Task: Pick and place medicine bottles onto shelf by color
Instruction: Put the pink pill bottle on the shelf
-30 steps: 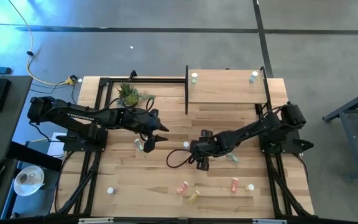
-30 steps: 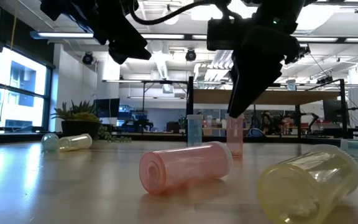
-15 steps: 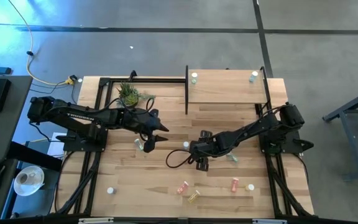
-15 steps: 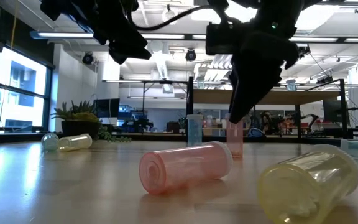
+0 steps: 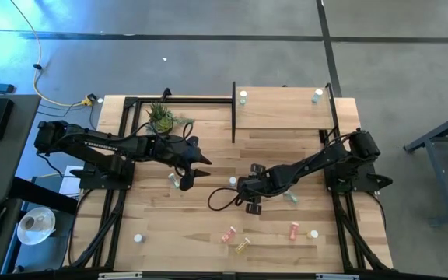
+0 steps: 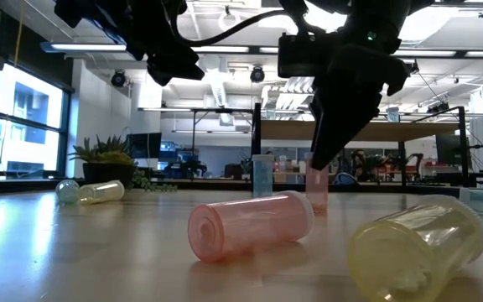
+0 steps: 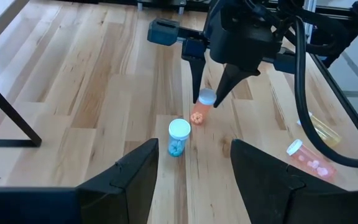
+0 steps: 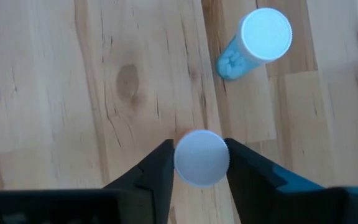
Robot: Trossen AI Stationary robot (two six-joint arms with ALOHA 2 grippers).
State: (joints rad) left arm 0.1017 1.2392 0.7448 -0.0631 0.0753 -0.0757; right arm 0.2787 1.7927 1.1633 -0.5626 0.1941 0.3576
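Right end effector point(image 8: 201, 163) closing on the white cap of an upright orange-red bottle point(image 7: 201, 111), standing on the tabletop point(image 5: 208, 233) directly under it, with a teal bottle point(image 7: 178, 137) just beside. Left end effector point(image 5: 195, 165) released, hanging above the tabletop, well apart. Risk of slipping at the lift because of the shallow grip on the cap only, or of tipping the teal neighbour with a finger.

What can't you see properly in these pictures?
Right wrist view: the orange bottle, body hidden beneath its own cap, between the right gripper fingers.
High view: colours of the two bottles on the shelf, too small.
Low view: the orange bottle's top, hidden by the right gripper.
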